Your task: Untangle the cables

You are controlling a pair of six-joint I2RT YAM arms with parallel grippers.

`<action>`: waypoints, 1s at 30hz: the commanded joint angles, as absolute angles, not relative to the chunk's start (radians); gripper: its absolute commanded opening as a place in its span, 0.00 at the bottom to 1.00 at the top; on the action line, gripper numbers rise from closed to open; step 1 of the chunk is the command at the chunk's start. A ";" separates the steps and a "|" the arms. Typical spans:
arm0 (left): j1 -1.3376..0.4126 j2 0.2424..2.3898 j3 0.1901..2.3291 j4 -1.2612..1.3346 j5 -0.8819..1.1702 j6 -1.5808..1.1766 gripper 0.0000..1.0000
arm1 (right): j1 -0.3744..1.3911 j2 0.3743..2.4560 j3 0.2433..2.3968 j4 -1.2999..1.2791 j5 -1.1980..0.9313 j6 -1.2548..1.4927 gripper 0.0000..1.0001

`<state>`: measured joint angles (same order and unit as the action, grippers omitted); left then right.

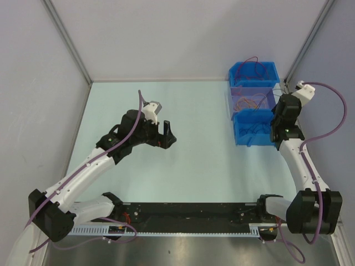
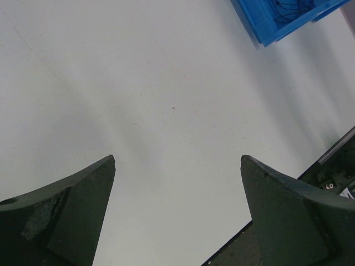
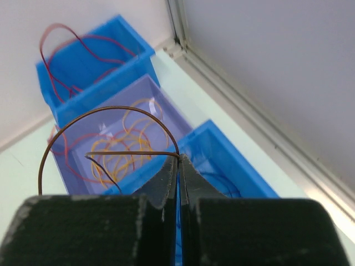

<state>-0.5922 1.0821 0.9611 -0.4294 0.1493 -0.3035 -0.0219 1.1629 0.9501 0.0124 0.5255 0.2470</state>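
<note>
My right gripper (image 3: 178,158) is shut, its tips pinching a thin dark brown cable (image 3: 111,109) that arcs up and to the left in one loop. It hangs over the near blue bin (image 3: 244,172), where a blue cable (image 3: 222,185) lies. Orange cables (image 3: 130,149) fill the clear purple middle bin (image 3: 83,155). Dark red cables (image 3: 61,33) curl out of the far blue bin (image 3: 94,66). From above, the right gripper (image 1: 274,134) is at the near bin's right edge. My left gripper (image 1: 168,134) is open over bare table, its fingers (image 2: 94,183) wide apart.
The three bins (image 1: 253,72) stand in a row at the back right, close to the right wall. A corner of the near blue bin (image 2: 283,25) shows in the left wrist view. A black rail (image 1: 188,213) runs along the table's near edge between the arm bases.
</note>
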 commanded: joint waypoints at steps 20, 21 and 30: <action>-0.583 1.054 0.948 -0.417 0.144 -0.278 1.00 | -0.080 1.282 0.868 -0.098 0.437 0.406 0.00; -0.583 1.052 0.948 -0.417 0.146 -0.279 1.00 | -0.084 1.282 0.877 -0.118 0.430 0.414 0.14; -0.578 1.051 0.948 -0.416 0.149 -0.279 1.00 | -0.094 1.198 0.934 -0.175 0.422 0.397 0.63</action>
